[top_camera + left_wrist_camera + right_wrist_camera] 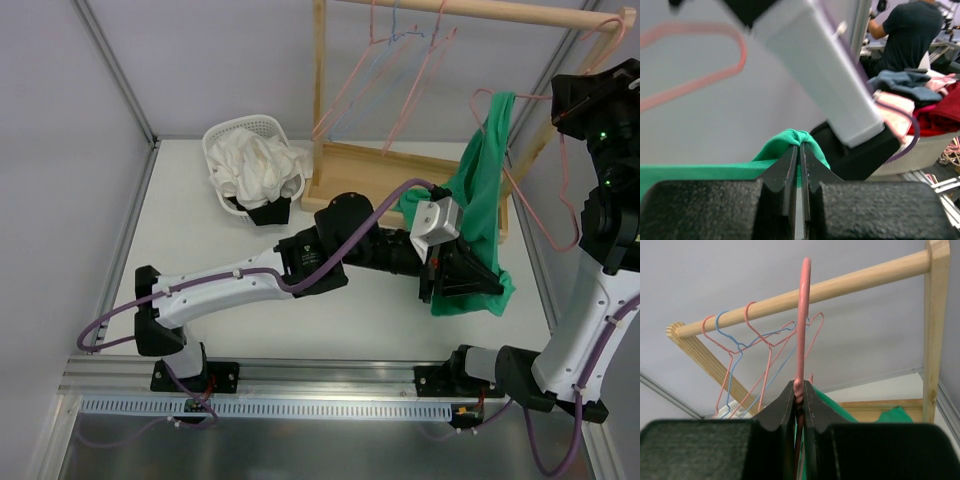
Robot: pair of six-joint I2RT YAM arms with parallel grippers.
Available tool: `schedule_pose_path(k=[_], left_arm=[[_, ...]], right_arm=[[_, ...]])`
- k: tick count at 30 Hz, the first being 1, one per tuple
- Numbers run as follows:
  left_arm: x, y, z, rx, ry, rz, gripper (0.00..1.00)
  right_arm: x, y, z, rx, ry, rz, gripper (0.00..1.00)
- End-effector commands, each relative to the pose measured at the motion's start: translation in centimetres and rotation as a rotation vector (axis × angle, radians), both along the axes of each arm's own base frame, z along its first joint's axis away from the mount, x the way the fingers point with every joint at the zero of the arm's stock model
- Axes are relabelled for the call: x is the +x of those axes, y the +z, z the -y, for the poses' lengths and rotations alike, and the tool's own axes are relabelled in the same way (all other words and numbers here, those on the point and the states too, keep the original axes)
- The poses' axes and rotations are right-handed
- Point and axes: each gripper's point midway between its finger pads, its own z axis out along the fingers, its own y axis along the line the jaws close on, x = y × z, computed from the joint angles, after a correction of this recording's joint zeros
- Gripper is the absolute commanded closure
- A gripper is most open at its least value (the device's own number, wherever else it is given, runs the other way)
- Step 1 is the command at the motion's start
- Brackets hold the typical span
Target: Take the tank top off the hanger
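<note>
Green tank top (482,180) hangs over the right side of the tabletop (200,250), with its top end hooked on the pink hanger (802,315). The left gripper (800,147) has its jaws pressed together on a fold of the green cloth — pinching it. The right gripper (799,386) has its jaws squeezed on the thin pink hanger — holding it up near the wooden rail (840,287).

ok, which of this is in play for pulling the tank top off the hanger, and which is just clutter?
In play: green tank top, pink hanger, left pincer shut on the top, right pincer shut on the hanger.
Clutter: white basket of cloth, spare hangers, wooden rack.
</note>
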Motion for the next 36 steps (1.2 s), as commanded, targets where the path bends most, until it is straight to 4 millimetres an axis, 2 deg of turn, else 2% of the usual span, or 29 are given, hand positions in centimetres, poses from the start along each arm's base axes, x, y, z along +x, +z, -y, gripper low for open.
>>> schedule_pose_path(k=[1,2,6,8,10,11,17,18,19,20,22,23,24,25,26,27,31,36], left_arm=[[0.1,0.8,-1.7,-0.069,0.044,-0.022,1.00],[0.7,-0.8,-1.5,-0.044,0.067,-0.035,1.00],[3.9,-2.3,-1.3,-0.006,0.151,-0.082,1.00],[5.3,-3.4,-1.4,0.014,0.183,-0.111,1.00],[6.3,-3.6,-1.8,0.011,0.219,-0.128,1.00],[6.7,-4.3,-1.8,0.021,0.236,-0.136,1.00],[9.9,-4.6,-3.2,-0.005,0.402,-0.154,0.97],[10.3,-5.0,-3.4,-0.001,0.427,-0.162,0.94],[10.7,-4.8,-3.6,-0.007,0.446,-0.166,0.84],[11.2,-5.0,-3.8,-0.008,0.474,-0.169,0.68],[12.0,-5.2,-3.8,-0.007,0.509,-0.176,0.57],[12.3,-5.2,-3.9,-0.014,0.525,-0.180,0.48],[12.8,-5.3,-3.8,-0.015,0.546,-0.186,0.25],[13.1,-5.4,-3.7,-0.016,0.559,-0.190,0.15],[13.3,-5.5,-3.6,-0.019,0.571,-0.197,0.06],[13.6,-5.6,-3.6,-0.020,0.581,-0.204,0.01],[14.7,-6.0,-3.5,-0.030,0.632,-0.226,0.01],[16.4,-5.7,-3.4,-0.065,0.713,-0.243,0.01]], right_arm=[[-2.6,5.0,-0.5,0.014,0.007,0.168,1.00],[-3.0,5.1,-0.7,0.027,0.013,0.174,1.00],[-5.4,5.6,-1.1,0.049,0.014,0.207,1.00],[-7.3,6.4,-1.5,0.043,0.019,0.246,1.00],[-8.8,7.0,-1.9,0.040,0.030,0.283,1.00],[-10.6,7.9,-2.2,0.041,0.033,0.331,1.00],[-15.7,9.8,-3.3,0.062,0.055,0.436,1.00],[-16.9,10.1,-3.6,0.080,0.067,0.455,1.00],[-17.4,10.0,-3.8,0.089,0.075,0.459,1.00],[-18.4,10.1,-4.2,0.098,0.089,0.474,1.00],[-19.3,10.1,-4.5,0.107,0.099,0.484,1.00],[-19.4,9.8,-4.6,0.111,0.105,0.480,1.00],[-19.8,9.8,-4.7,0.112,0.110,0.486,1.00],[-20.9,10.0,-5.0,0.108,0.119,0.514,1.00],[-20.7,9.7,-5.0,0.113,0.125,0.509,1.00],[-21.1,9.7,-5.1,0.114,0.124,0.520,1.00],[-22.4,10.2,-5.6,0.112,0.144,0.548,1.00],[-23.2,10.7,-6.0,0.138,0.170,0.563,1.00]])
